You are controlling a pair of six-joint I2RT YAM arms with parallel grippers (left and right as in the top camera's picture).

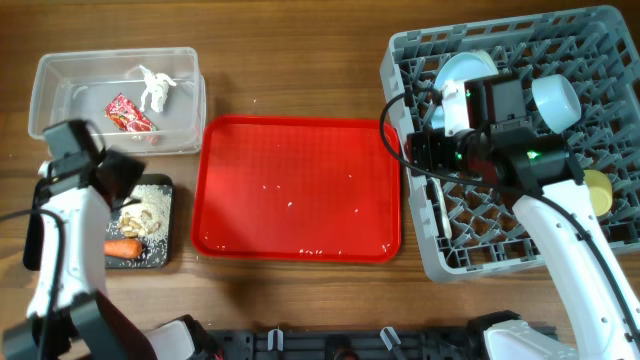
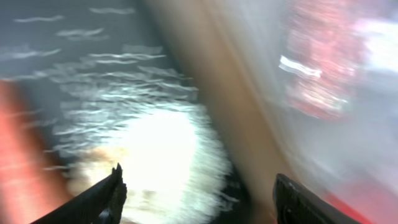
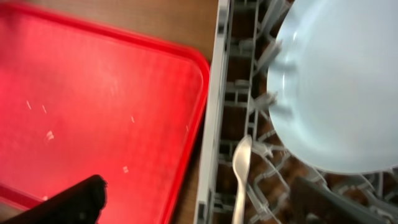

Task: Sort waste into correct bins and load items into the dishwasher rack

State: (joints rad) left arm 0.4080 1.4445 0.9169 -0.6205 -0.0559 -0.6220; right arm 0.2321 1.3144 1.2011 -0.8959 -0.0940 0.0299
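Nearest, on the left of the desk (image 1: 290, 70): the shallow black tray (image 1: 160, 255), with the orange carrot (image 1: 123, 248) lying at its near end and a heap of pale rice bits (image 1: 146, 214) just beyond, both inside the tray

Right above that heap, the left tool (image 2: 199, 177): released, its 2 fingers (image 2: 106, 199) spread wide with nothing between them (left wrist view badly smeared, so little else sure from there)

To the right of the black tray and apart from it, the red serving tray (image 1: 300, 190), flat on the desk, only a few pale crumbs scattered on it

Right again, just beside the red tray's edge, the grey dishwasher rack (image 1: 600, 40)

Over its left rim, the right tool (image 3: 199, 186): likewise released, fingers (image 3: 68, 202) apart and gripping nothing

Just past those fingers, the white spoon (image 3: 240, 171), lying among the dividers close to the rim, bowl end pointing away from the tool

Deeper in the rack, the pale blue plate (image 3: 342, 81), resting among the dividers, exact tilt hard to judge

Toward the rack's right side, the small yellow cup (image 1: 598, 192), partly behind the right arm, and farther back a small pale bowl (image 1: 555, 100)

Farthest, at the back left of the desk: the clear plastic tub (image 1: 60, 70), with the small red wrapper (image 1: 130, 113) and the crumpled white paper scrap (image 1: 157, 88) inside, close together
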